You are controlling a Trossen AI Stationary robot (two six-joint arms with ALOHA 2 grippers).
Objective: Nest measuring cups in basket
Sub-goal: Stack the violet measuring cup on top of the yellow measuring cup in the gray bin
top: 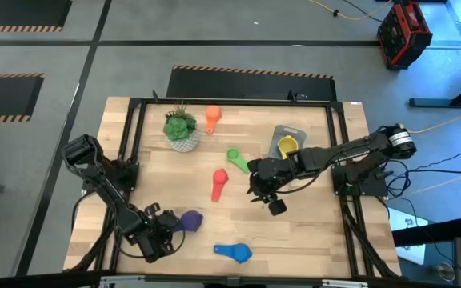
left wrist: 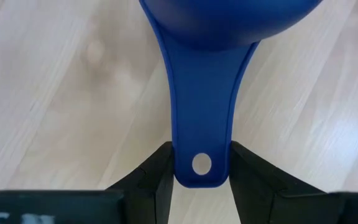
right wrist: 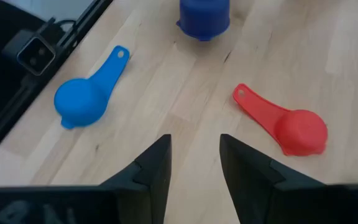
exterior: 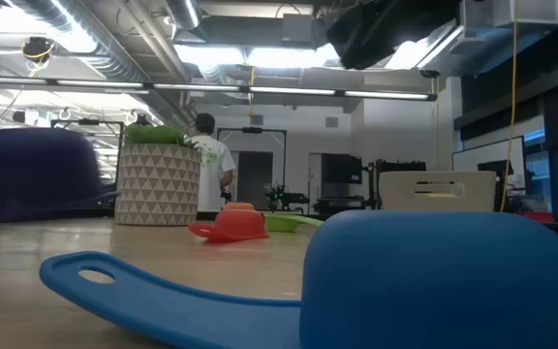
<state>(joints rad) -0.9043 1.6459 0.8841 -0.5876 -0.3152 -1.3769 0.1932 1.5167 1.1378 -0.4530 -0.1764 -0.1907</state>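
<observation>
Six measuring cups show from above. The purple cup point(top: 190, 219) lies near the front left of the wooden counter point(top: 310, 232), and the left tool point(top: 165, 226) sits just left of it; in the left wrist view the two dark fingers point(left wrist: 157, 180) stand on either side of the handle end of the purple cup point(left wrist: 204, 106), closing on it. The blue cup point(top: 234, 253) lies near the front edge, a little to the right. The red cup point(top: 219, 183) rests near the middle, the green cup point(top: 237, 157) just behind and right of it, and the orange cup point(top: 212, 118) lies toward the back, beside the potted plant point(top: 182, 128). The yellow cup point(top: 287, 145) sits inside the pale basket point(top: 281, 133), which stands right of centre toward the back.

The right tool point(top: 267, 197) hangs above the counter right of the red cup, its fingers point(right wrist: 154, 165) apart with nothing between them. A person point(exterior: 211, 165) stands in the room beyond.
</observation>
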